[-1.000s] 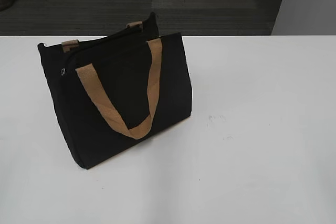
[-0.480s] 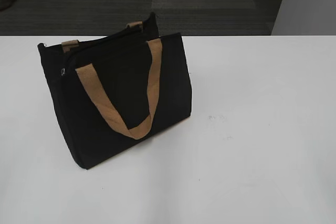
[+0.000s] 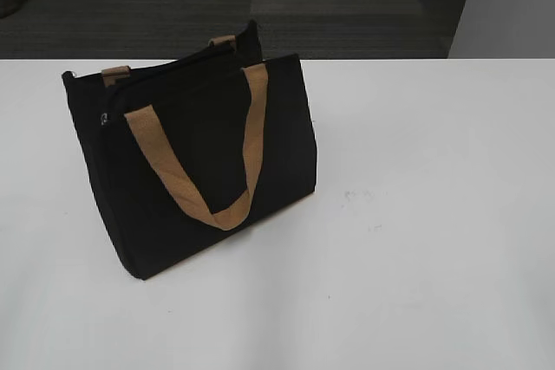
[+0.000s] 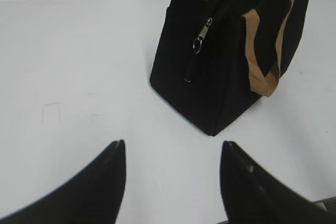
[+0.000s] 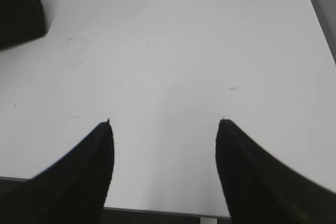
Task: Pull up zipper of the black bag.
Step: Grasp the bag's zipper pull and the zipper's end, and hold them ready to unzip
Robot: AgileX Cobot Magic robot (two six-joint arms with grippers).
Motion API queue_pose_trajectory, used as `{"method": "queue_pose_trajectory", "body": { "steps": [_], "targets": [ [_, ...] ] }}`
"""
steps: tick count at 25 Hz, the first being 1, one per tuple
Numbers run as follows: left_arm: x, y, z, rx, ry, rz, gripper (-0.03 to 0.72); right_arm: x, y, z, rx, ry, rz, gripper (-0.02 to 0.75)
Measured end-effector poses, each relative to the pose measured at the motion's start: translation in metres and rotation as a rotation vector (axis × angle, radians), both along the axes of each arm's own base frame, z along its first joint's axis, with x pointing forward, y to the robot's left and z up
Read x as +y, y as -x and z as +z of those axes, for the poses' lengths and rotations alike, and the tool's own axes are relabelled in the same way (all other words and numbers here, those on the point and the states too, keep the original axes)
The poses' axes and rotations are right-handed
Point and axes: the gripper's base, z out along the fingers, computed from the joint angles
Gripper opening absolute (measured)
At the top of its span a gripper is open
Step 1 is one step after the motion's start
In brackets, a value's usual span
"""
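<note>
Nothing has moved: left tool [image 4: 170,148] and right tool [image 5: 164,124] hover spread apart, clear of the black bag [image 3: 199,171].

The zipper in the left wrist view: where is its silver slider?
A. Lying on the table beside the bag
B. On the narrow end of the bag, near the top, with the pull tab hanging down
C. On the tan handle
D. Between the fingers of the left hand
B. The zipper sits high on the narrow end of the bag, tab dangling, while the left hand is open and well short of it.
</note>
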Motion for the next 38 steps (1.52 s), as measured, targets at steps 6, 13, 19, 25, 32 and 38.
{"method": "queue_pose_trajectory", "body": {
  "steps": [6, 13, 19, 25, 32, 38],
  "targets": [
    [0.000, 0.000, 0.000, 0.000, 0.000, 0.000, 0.465, 0.000, 0.000, 0.000, 0.000, 0.000, 0.000, 0.477],
    [0.000, -0.005, 0.002, 0.019, -0.002, 0.002, 0.456, 0.000, 0.000, 0.000, 0.000, 0.000, 0.000, 0.477],
    [-0.002, -0.042, 0.030, 0.068, -0.022, 0.028, 0.456, 0.000, 0.000, 0.000, 0.000, 0.000, 0.000, 0.477],
    [-0.009, -0.101, 0.029, 0.141, -0.077, 0.004, 0.449, 0.000, 0.000, 0.000, 0.000, 0.000, 0.000, 0.477],
    [-0.023, -0.149, 0.022, 0.085, -0.074, -0.087, 0.442, 0.000, 0.000, 0.000, 0.000, 0.000, 0.000, 0.477],
    [-0.035, -0.169, -0.019, 0.096, -0.103, -0.216, 0.439, 0.000, 0.000, 0.000, 0.000, 0.000, 0.000, 0.477]
  ]
}}
